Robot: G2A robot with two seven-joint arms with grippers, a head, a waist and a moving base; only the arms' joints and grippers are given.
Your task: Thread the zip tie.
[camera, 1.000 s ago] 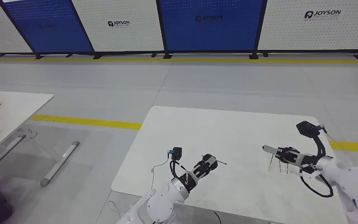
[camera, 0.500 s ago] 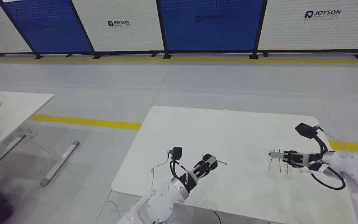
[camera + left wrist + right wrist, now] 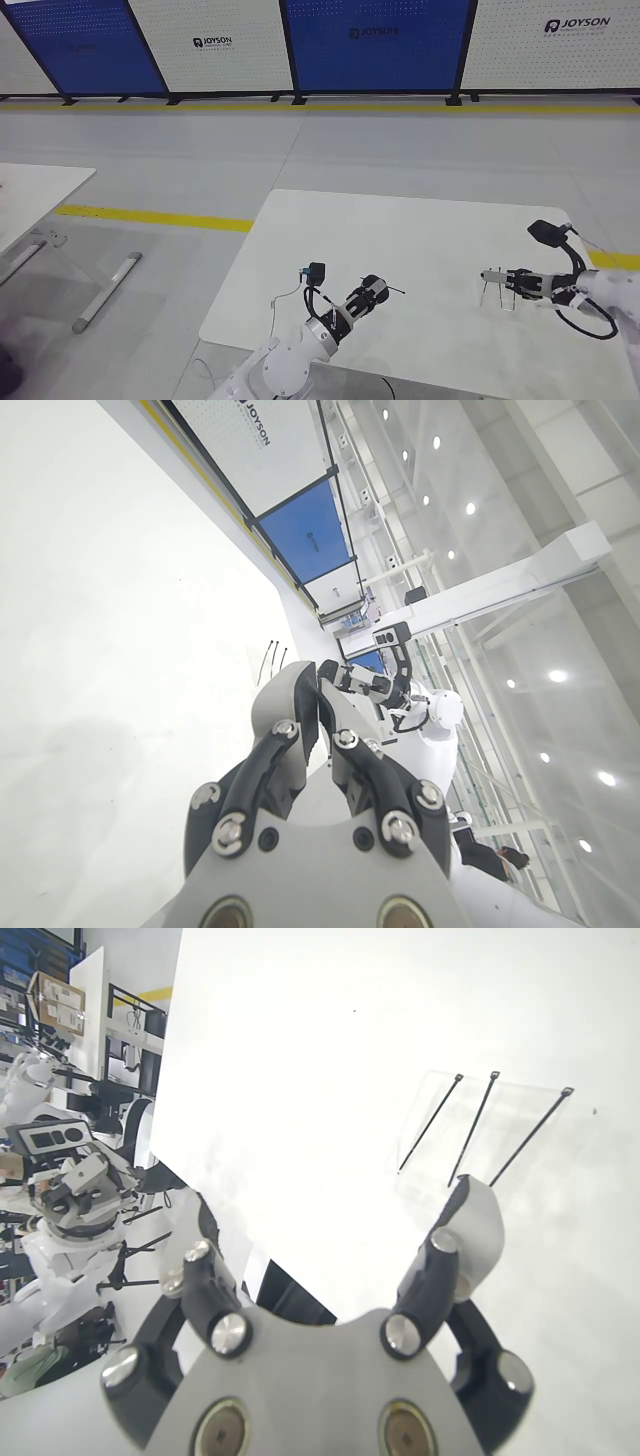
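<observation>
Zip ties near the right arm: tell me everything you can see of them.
Three zip ties, thin, black, plastic-looking, each straight with a small square head. They lie side by side, apart, unlooped, on a clear holder on the white table. Their tails point toward the right gripper, jaws open, one fingertip close beside two tails; contact unclear.

Bright ceiling lamps (image 3: pixel 556 675) light the hall; the white table (image 3: pixel 350 1028) glares almost featureless; wrist views bend straight lines.

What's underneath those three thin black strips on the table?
The zip ties lie on a clear plastic sheet on the white table. One finger of the right gripper hides its near corner.
</observation>
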